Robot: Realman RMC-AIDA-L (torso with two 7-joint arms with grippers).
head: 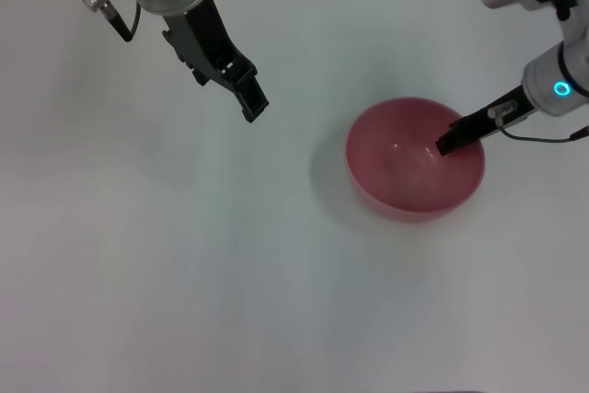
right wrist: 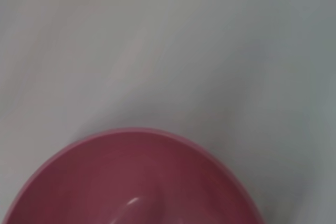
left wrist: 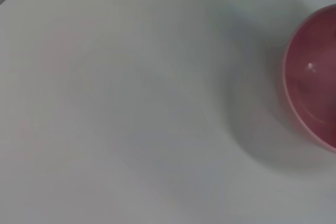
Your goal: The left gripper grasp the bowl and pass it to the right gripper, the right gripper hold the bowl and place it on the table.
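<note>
Right pincer [head: 444, 145] down inside bowl [head: 414, 158] on worktop [head: 184, 255]
Opening, not pinching the rim; left pincer [head: 252, 106] hanging well apart, grip state unclear

- From the head we looked down over the table [head: 184, 273].
- Both wrist views sat closer, sharing the bowl [head: 405, 172] with the head view.

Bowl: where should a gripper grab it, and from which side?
Probably the rim of the bowl, one finger inside and one outside, coming from above. It sits upright and open, much wider than the right gripper at its right rim, so only the thin wall fits.
</note>
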